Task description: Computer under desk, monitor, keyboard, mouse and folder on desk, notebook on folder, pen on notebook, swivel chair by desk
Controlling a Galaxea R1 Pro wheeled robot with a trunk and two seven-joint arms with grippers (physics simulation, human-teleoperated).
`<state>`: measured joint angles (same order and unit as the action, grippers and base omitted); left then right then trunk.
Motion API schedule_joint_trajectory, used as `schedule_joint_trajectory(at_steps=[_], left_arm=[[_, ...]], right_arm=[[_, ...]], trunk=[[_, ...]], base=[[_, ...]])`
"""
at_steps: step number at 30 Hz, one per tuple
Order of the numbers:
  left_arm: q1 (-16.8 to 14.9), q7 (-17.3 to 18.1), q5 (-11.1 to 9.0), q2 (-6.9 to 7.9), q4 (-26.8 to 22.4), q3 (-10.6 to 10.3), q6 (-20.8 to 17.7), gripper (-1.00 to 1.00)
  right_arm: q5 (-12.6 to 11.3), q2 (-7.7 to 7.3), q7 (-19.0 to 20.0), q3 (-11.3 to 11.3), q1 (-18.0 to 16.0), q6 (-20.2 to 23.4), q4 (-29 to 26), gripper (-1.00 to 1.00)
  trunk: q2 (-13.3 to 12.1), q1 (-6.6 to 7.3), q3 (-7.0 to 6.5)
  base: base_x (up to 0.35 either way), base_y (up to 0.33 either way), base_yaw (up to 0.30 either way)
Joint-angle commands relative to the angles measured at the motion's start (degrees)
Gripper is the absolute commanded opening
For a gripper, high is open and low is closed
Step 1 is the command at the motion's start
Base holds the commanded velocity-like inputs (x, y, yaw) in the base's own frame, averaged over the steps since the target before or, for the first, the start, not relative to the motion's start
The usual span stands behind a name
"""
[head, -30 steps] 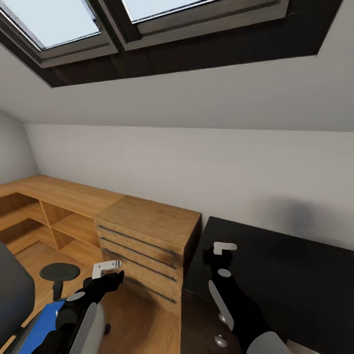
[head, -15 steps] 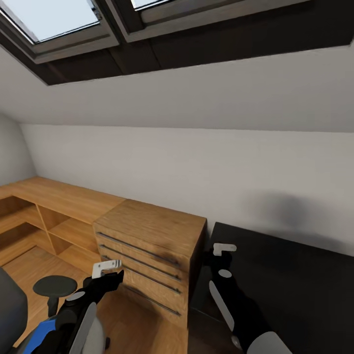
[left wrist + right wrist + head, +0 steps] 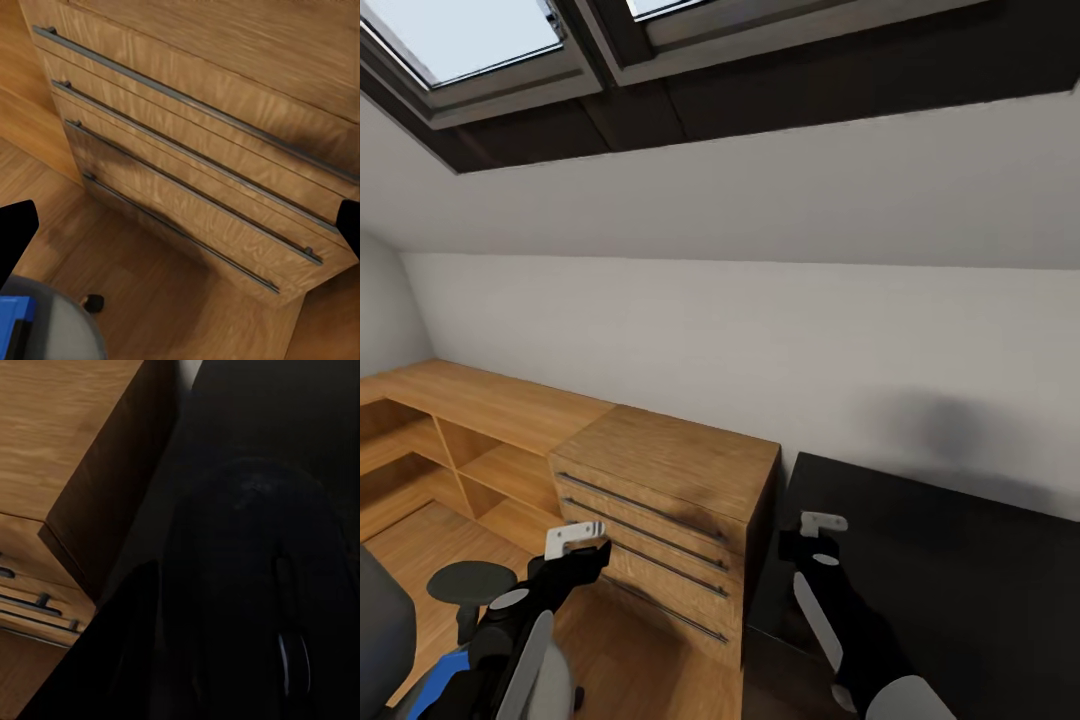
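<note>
1. Head view. We found the robot facing the light wood drawer cabinet (image 3: 660, 500) under the skylight (image 3: 460, 40) of the bedroom. A corner of the glossy black desk (image 3: 960, 580) lay to the right.
   - The left gripper (image 3: 575, 540) hung in front of the cabinet's drawers.
   - The right gripper (image 3: 820, 525) stood over the near corner of the desk top.
   - The swivel chair (image 3: 380, 620) sat at the lower left with the blue folder (image 3: 445, 675) on its seat, below and behind the left gripper and well apart from it.

2. Left wrist view. The left gripper (image 3: 180, 225) was spread wide and empty, with one black fingertip (image 3: 15, 229) at each edge of the picture. The drawer fronts lay ahead of it. The chair's grey seat (image 3: 56, 330) and a corner of the folder (image 3: 11, 330) lay near, off to one side of the fingers.

3. Right wrist view. A dark rounded body with a central slit, which we took for the mouse (image 3: 255, 585), lay close before the camera over the desk top (image 3: 300, 405).
   - One black finger could be made out at the lower left, its tip against the mouse's left side, the right gripper partly closed on the mouse.

4. Judgement. The step in hand appeared to be placing the mouse on the desk. The next move called for setting it down flat beside the keyboard. The folder had yet to be moved.
</note>
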<state>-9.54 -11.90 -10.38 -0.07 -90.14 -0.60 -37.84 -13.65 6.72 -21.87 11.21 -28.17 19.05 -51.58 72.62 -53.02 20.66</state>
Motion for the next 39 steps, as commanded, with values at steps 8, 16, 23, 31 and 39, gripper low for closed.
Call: schedule_joint_trajectory(at_steps=[8,16,23,31,39], left_arm=[[0.0,-0.5,-0.6,0.02,-1.0,0.1,-0.2,1.00],[0.0,-0.5,-0.7,-0.01,-1.1,0.1,-0.3,1.00],[0.0,-0.5,-0.7,0.06,-1.1,0.1,-0.4,1.00],[0.0,-0.5,-0.7,0.06,-1.1,0.1,-0.5,1.00],[0.0,-0.5,-0.7,0.03,-1.0,0.1,-0.5,1.00]], right_arm=[[-0.8,-0.99,-0.3,-1.3,-0.5,0.4,7.5,-1.00],[-0.8,-1.10,-0.3,-1.4,-0.5,0.1,8.0,-1.00],[-0.8,-0.98,-0.3,-1.4,-0.5,-0.1,8.0,-1.00],[-0.7,-0.92,-0.3,-1.4,-0.5,-0.1,8.0,-1.00],[-0.7,-0.84,-0.4,-1.4,-0.5,-0.2,8.0,1.00]], trunk=[[0.8,-0.44,0.43],[4.1,-2.20,1.87],[4.5,-2.42,2.05],[4.5,-2.42,2.05],[4.5,-2.42,2.05]], base=[[0.000,0.000,0.000],[-0.020,0.000,0.000],[-0.089,0.000,0.000],[-0.002,0.000,0.000],[0.000,0.000,0.000]])
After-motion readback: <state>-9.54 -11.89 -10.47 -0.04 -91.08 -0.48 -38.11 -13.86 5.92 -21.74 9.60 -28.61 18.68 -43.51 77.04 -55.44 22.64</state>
